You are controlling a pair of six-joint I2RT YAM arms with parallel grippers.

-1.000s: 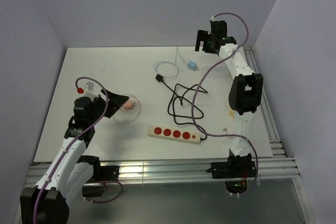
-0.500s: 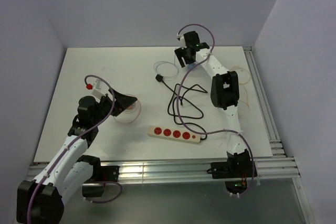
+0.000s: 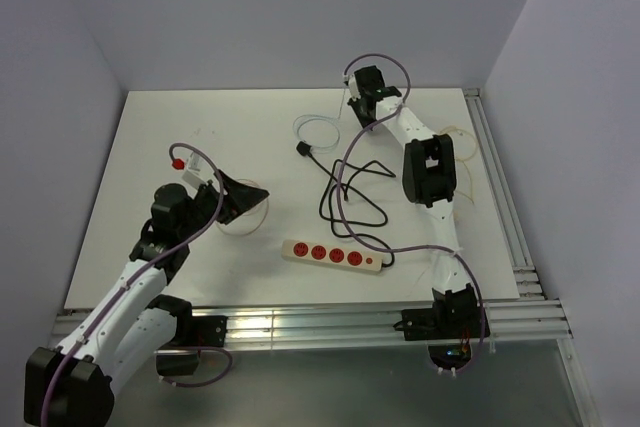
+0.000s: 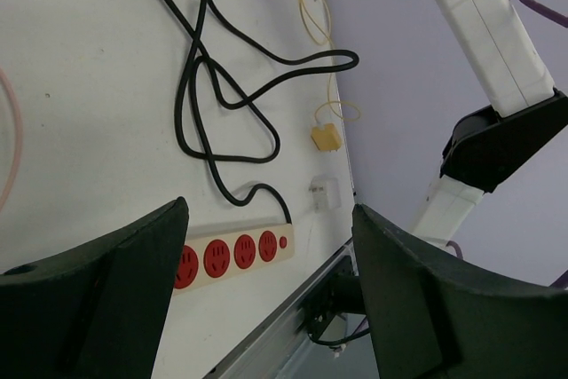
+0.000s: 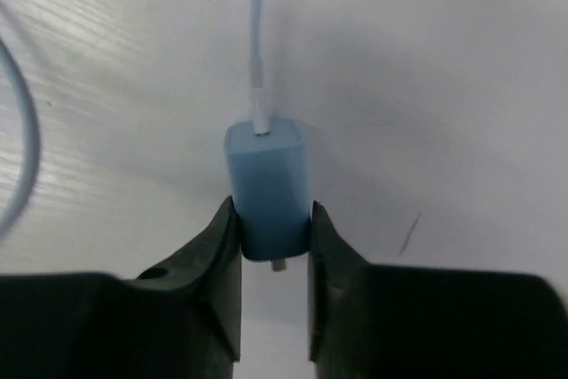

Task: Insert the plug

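Note:
The plug (image 5: 268,188) is a small blue charger block with a white cable (image 5: 258,33) leaving its far end. It lies on the white table with a metal pin showing at its near end. My right gripper (image 5: 273,212) is shut on the plug, one black finger pressed on each side. From above, the right gripper (image 3: 362,105) is at the far middle of the table and covers the plug. The beige power strip (image 3: 333,256) with red sockets lies near the front. My left gripper (image 3: 246,196) is open and empty, left of the strip (image 4: 232,256).
A black cable (image 3: 345,192) loops from the strip to a black plug (image 3: 302,150). A white cable coil (image 3: 315,130) lies near the right gripper. A yellow adapter (image 4: 326,138) and a white adapter (image 4: 324,193) sit by the right edge. A pale pink cable coil is under the left gripper.
My right arm swung left and down to the blue plug, and its jaws closed on it. The left arm shifted slightly right, its jaws still open.

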